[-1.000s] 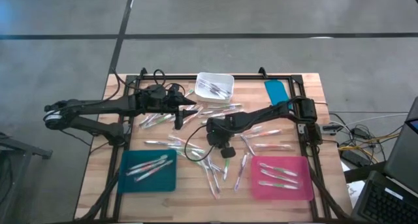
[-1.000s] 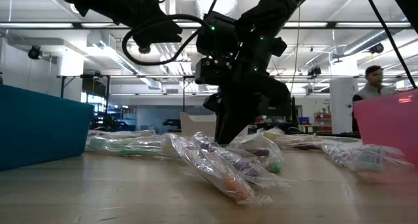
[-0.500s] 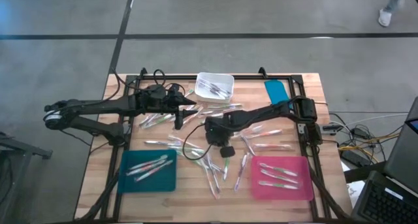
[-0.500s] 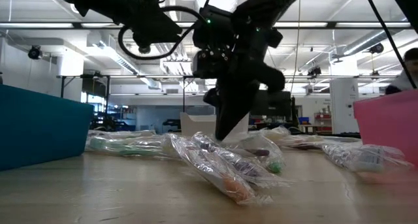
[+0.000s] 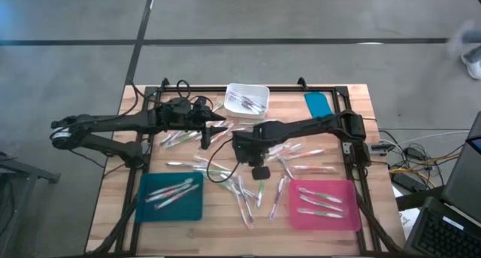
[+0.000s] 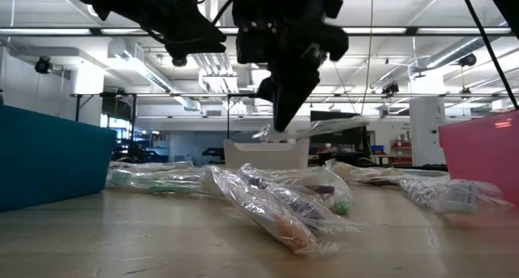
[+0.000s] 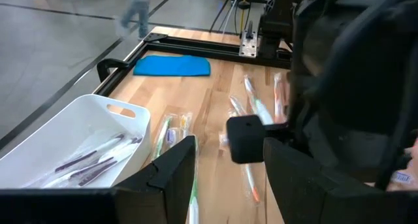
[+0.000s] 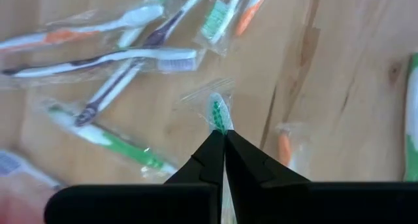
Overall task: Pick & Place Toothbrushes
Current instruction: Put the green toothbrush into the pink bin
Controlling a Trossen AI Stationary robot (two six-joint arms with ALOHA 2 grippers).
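Pale wood shows from overhead, with wrapped toothbrushes (image 5: 225, 171) scattered all across the middle of the table (image 5: 353, 100). A few already lie in the teal tray (image 5: 146, 209), a few more in the pink tray (image 5: 349, 213), and some sit in the white bin (image 5: 248, 98) at the far edge. Many more are loose on the boards, so I'd say the sorting is well short of halfway. The right gripper (image 5: 259, 170) hangs over the centre of the pile; the left gripper (image 5: 204, 136) waits near the bin.

At table height, the right gripper (image 6: 280, 124) is up off the wood with a wrapped brush (image 6: 312, 129) pinched at its tip, sticking out sideways, clear of the heap below.

Past the left arm's own fingers (image 7: 173, 168), which stand apart with nothing between them, the white bin (image 7: 39, 145) holds several brushes, and loose ones lie beside it.

From the right wrist, the dark fingers (image 8: 210, 160) are pressed tight on a green-bristled brush (image 8: 217, 113) in its clear wrapper, above the clutter. One brush is lifted; it is yet to reach a tray, and plenty remain after it.
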